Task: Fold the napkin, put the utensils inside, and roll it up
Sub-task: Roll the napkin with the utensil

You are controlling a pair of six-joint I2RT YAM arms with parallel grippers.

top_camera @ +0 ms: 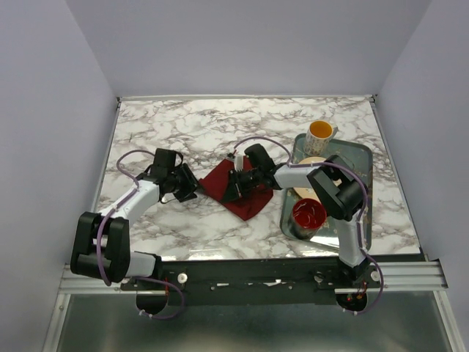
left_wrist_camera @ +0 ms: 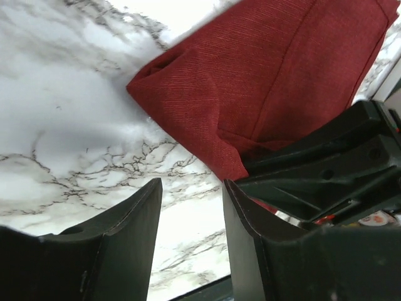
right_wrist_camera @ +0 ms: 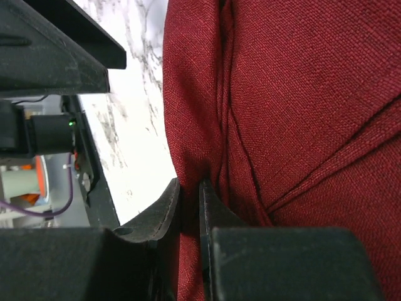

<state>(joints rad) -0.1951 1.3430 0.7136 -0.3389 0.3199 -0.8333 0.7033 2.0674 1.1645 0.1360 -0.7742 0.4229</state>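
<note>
Right wrist: napkin (right_wrist_camera: 301, 125) pinched by right end effector (right_wrist_camera: 189, 188); left end effector (left_wrist_camera: 191, 188) parted, empty; fold unfinished, insertion and rolling pending

We only get part of the dark red cloth napkin (top_camera: 248, 207): right arm (top_camera: 293, 175) covers its middle, wrist views crop it.

left arm (top_camera: 139, 198): elbow bent, forearm reaching inward and low. left pincer (left_wrist_camera: 191, 188): jaws apart, nothing between them. right arm (top_camera: 293, 176): folded across toward centre. right pincer (right_wrist_camera: 190, 188): nearly closed (a fold of napkin (right_wrist_camera: 301, 125) nipped between its fingers).
</note>
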